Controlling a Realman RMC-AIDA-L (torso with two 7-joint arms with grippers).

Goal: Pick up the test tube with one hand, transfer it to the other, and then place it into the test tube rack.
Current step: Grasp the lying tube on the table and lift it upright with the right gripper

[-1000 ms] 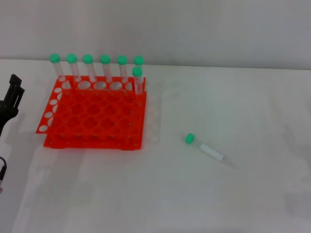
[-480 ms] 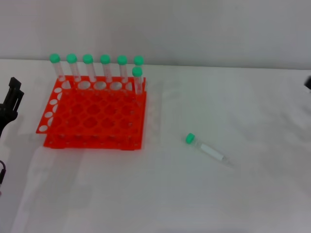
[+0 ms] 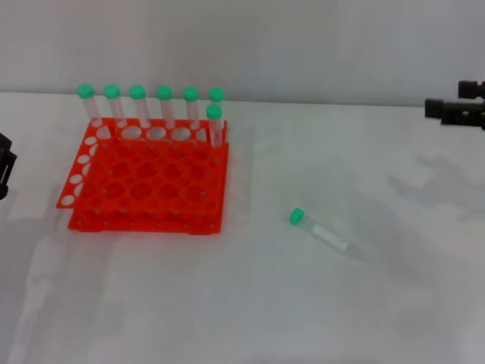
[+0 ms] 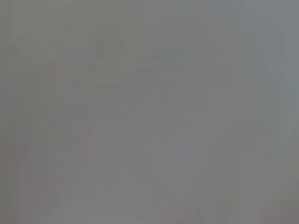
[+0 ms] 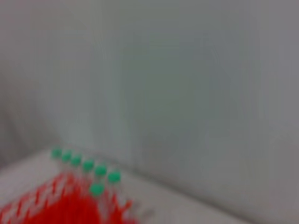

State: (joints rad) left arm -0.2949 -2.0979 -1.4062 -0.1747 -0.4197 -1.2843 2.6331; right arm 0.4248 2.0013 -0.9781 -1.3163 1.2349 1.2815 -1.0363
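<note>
Test tube (image 3: 319,229) flat, rack (image 3: 144,182) apart.

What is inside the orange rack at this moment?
The test tube rack holds seven upright green-capped tubes: six along its far row, one just in front at the right end. Other holes look empty. The loose test tube lies outside, on the table.

Only slivers of the robot show in the head view: the right end effector (image 3: 457,111) is matte black, built of blocky, stacked bar-like segments (surface detail unreadable), and the left end effector (image 3: 4,171) is a black angular sliver.
</note>
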